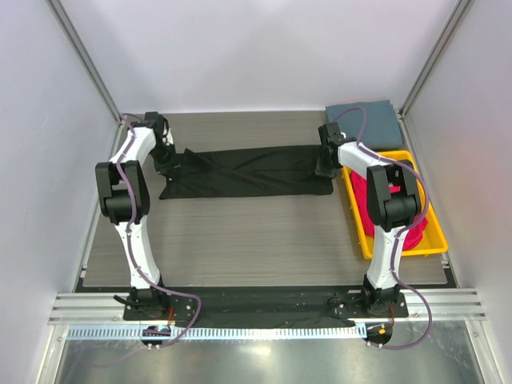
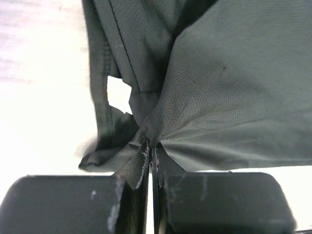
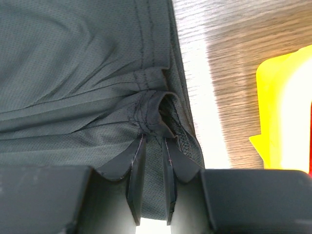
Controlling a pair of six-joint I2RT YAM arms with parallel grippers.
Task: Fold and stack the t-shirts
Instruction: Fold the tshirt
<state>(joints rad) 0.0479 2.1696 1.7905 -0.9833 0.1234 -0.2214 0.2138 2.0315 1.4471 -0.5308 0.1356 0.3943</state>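
Black t-shirt (image 1: 248, 172) lies as a long, narrow band across the far half of the worktop (image 1: 256, 232), running from near the left edge almost to the yellow tray. You have one claw at each end of it.

Your left claw (image 1: 168, 164) sits at the band's left end. In its wrist view the left claw (image 2: 150, 148) is closed tight on a pinch of the black t-shirt (image 2: 234, 87), and the cloth fans out from that pinch in creases.

Your right claw (image 1: 326, 170) is at the band's right end, just beside the yellow tray (image 1: 408, 251). In its wrist view the right claw (image 3: 153, 141) is part open around a bunched, stitched hem of the black t-shirt (image 3: 73, 73); its fingers are a little apart with the fold between them.

A slate grey-blue t-shirt (image 1: 364, 122), folded flat, lies in the far right corner of the worktop. Magenta-red t-shirts (image 1: 362, 204) lie heaped inside the yellow tray, which stands along the right edge.
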